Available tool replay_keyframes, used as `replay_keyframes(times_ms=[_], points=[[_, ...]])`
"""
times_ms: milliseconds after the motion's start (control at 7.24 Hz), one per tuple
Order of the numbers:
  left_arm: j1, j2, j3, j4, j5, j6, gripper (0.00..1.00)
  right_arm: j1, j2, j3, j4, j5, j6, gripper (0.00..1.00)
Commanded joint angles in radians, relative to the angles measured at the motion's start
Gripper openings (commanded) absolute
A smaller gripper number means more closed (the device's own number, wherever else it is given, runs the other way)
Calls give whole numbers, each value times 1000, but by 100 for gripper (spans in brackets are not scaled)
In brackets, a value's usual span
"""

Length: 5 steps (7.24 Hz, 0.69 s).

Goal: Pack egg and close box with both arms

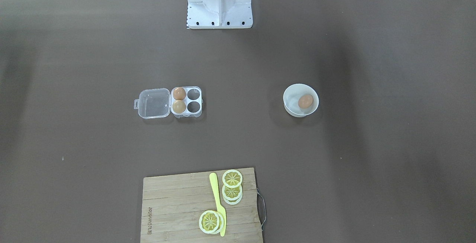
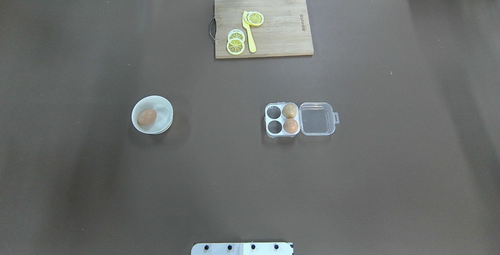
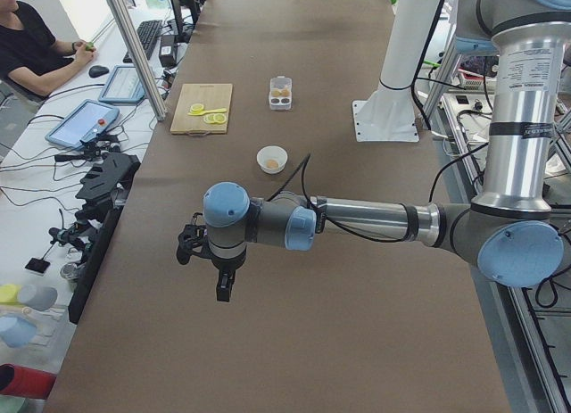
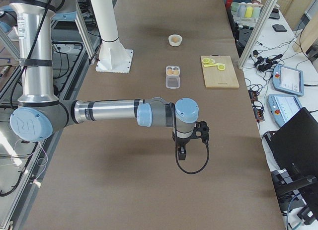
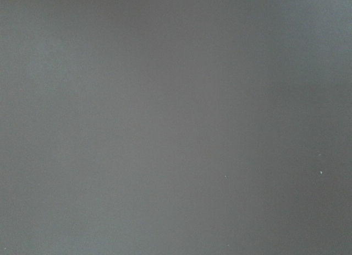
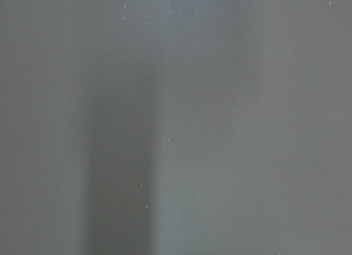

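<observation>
Even overhead light, soft shadows; wrist views dim, featureless

a brown table carries a white bowl and, at its far edge, a wooden board. on the board lie lemon slices in two groups, with a yellow knife between them. a tan egg and an orange-brown egg sit side by side.

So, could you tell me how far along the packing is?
Nothing done: the egg lies in the white bowl. The box is open, with two other eggs and two empty cells. Nothing under way: left arm and right arm hang far off. Left: pack the egg, close the lid.
</observation>
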Motion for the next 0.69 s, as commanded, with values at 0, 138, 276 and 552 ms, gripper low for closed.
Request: replay_keyframes(times_ms=[0,138,276,552], points=[[-1,3,-7,-8,0,0,99,0,0,1,1,6,1,100],[0,2,-1,-10,0,0,99,0,0,1,1,8,3,100],[0,2,-4,-8,-2,0,99,0,2,1,1,9,3,100],[0,0,-6,-8,0,0,99,0,2,3,1,9,3,100]])
